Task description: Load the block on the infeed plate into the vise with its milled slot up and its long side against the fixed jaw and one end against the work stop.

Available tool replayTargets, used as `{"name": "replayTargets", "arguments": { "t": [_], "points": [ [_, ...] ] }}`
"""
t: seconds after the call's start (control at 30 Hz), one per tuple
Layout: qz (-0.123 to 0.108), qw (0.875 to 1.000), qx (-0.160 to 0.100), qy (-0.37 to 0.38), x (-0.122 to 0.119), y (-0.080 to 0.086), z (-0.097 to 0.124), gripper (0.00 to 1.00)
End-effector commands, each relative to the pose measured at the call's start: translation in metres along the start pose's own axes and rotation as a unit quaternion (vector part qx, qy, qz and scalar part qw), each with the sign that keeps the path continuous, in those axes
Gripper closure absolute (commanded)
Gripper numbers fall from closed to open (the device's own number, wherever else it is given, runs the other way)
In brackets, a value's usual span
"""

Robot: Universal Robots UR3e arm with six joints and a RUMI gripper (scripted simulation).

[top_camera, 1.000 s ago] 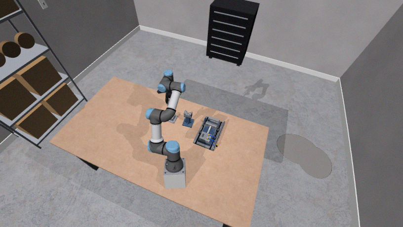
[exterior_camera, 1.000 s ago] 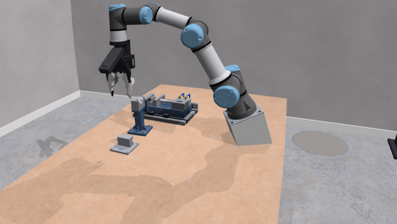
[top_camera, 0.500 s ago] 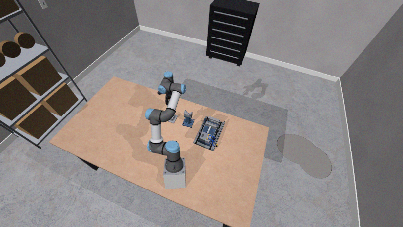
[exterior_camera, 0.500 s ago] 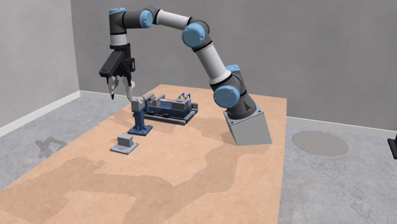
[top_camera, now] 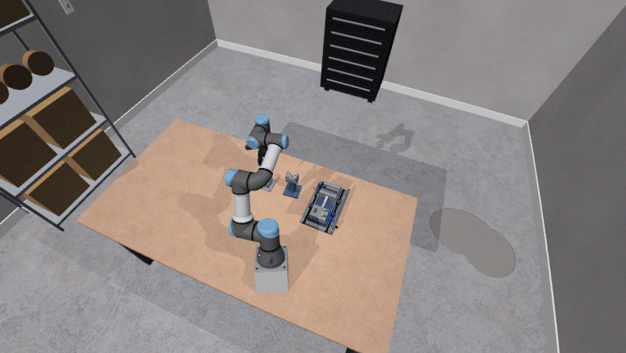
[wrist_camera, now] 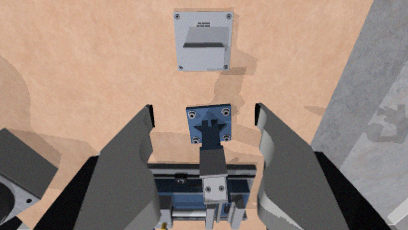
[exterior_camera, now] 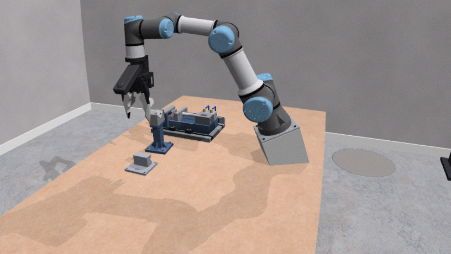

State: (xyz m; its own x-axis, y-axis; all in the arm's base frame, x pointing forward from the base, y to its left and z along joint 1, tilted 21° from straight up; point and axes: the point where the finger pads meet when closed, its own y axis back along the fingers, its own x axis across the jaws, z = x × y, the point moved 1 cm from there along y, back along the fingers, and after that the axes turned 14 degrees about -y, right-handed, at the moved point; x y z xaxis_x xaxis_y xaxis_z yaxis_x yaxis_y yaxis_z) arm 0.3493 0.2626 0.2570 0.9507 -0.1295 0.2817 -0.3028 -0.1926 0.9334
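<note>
While your gripper (top_camera: 261, 155) (exterior_camera: 138, 116) (wrist_camera: 204, 105) hangs above the table (top_camera: 184, 153) (exterior_camera: 189, 189) (wrist_camera: 100, 60) with its fingers pointing down, its 2 fingers stand about halfway open, and you have nothing between them. Your part, the grey block (exterior_camera: 142, 159) (wrist_camera: 205, 44), sits on the infeed plate (top_camera: 268, 187) (exterior_camera: 132, 169) (wrist_camera: 178, 60), well apart from your fingertips. In the top view, you can't make out the block clearly, because the arm (top_camera: 242, 206) (exterior_camera: 241, 70) covers much of that spot. You can't tell from these views which way its milled slot faces.

Near the plate, you have the V-block (top_camera: 291, 176) (exterior_camera: 157, 118) (wrist_camera: 214, 162) on its blue stand (top_camera: 292, 191) (exterior_camera: 158, 137) (wrist_camera: 195, 112), upright between the plate and the vise (top_camera: 326, 206) (exterior_camera: 205, 127) (wrist_camera: 172, 187). In the exterior view, your fingertips are near the V-block's height, and you can't tell the exact gap. You see the vise open, its 2 jaws apart, with the rod (exterior_camera: 190, 114) of the air cylinder (top_camera: 317, 213) (exterior_camera: 204, 117) running to 1 of them. The part is outside the vise, so it still needs loading.

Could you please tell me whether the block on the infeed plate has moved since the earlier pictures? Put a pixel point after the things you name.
No. In the exterior view, the block (exterior_camera: 142, 159) (wrist_camera: 204, 54) sits at the same spot on the infeed plate (exterior_camera: 131, 169) (wrist_camera: 180, 59), beside the V-block's blue stand (exterior_camera: 158, 135) (wrist_camera: 212, 137).
</note>
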Motion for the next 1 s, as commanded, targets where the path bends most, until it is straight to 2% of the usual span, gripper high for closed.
{"name": "replayTargets", "arguments": {
  "t": [0.0, 0.43, 0.5, 0.97],
  "points": [
    [0.003, 1.000, 0.001, 0.000, 0.001, -0.006, 0.000, 0.49],
    [0.003, 1.000, 0.001, 0.000, 0.001, -0.036, -0.001, 0.49],
    [0.003, 1.000, 0.001, 0.000, 0.001, -0.036, -0.001, 0.49],
    [0.003, 1.000, 0.001, 0.000, 0.001, -0.076, -0.001, 0.49]
  ]
}}
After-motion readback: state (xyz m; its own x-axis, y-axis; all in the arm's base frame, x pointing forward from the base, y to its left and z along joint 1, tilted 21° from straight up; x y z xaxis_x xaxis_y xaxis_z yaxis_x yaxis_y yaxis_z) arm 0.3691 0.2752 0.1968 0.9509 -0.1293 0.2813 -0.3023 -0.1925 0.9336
